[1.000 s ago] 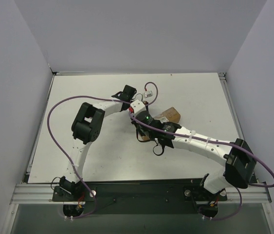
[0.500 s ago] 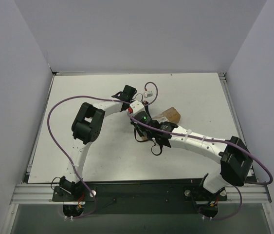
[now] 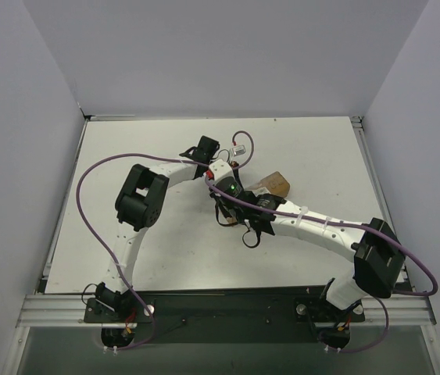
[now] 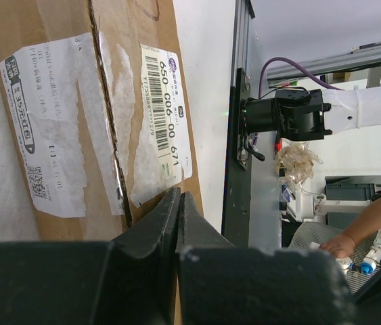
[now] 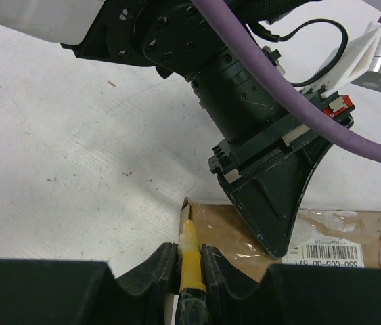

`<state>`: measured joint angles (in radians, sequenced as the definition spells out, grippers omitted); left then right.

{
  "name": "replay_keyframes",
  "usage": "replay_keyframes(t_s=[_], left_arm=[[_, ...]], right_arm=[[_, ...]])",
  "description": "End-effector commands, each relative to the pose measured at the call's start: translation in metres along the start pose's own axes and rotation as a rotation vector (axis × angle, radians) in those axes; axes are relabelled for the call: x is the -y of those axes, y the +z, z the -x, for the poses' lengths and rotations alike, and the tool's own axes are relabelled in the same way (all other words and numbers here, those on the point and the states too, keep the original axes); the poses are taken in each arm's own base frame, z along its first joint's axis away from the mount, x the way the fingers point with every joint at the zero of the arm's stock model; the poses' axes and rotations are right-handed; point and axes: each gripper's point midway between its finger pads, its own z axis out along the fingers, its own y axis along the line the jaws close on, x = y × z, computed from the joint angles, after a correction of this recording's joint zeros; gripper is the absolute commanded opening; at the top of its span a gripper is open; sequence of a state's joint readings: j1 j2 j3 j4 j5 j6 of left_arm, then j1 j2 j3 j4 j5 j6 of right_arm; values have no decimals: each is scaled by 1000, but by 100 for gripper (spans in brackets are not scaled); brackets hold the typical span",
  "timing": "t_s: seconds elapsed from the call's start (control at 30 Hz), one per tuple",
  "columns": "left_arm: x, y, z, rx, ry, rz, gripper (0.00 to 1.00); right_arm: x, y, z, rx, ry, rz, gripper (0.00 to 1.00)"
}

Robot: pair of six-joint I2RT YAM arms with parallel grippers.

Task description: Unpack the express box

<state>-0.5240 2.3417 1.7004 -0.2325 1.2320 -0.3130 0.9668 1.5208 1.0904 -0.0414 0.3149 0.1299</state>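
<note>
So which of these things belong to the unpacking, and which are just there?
In the job: express box, yellow knife gripped by right fingers, left fingers shut, on the box.
Just there: purple cables, white table, a person's hand in the background.

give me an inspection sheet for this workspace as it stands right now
surface: white table, faint scuffs, nothing spilled
job's things: express box flaps down, ragged tape along the seam, barcode label on top; yellow utility knife tip at a box corner
clutter: nothing seen
grippers: left gripper shut, tips against the box; right gripper shut on the utility knife
cables: purple cable loops wide off the left arm, another trails along the right arm
surroundings: white walls on three sides; person's hand beyond the table edge
</note>
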Motion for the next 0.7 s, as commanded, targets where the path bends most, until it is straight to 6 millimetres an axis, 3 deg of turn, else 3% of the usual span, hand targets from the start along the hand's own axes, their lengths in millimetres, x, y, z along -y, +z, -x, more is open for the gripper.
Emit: replay_keyframes(t_s=[0.0, 0.67], left_arm=[[-34, 9, -6, 14, 13, 80, 5], [-32, 12, -8, 15, -5, 64, 5]], right_arm=[[8, -3, 19, 43, 26, -31, 0], [9, 9, 13, 23, 9, -25, 0]])
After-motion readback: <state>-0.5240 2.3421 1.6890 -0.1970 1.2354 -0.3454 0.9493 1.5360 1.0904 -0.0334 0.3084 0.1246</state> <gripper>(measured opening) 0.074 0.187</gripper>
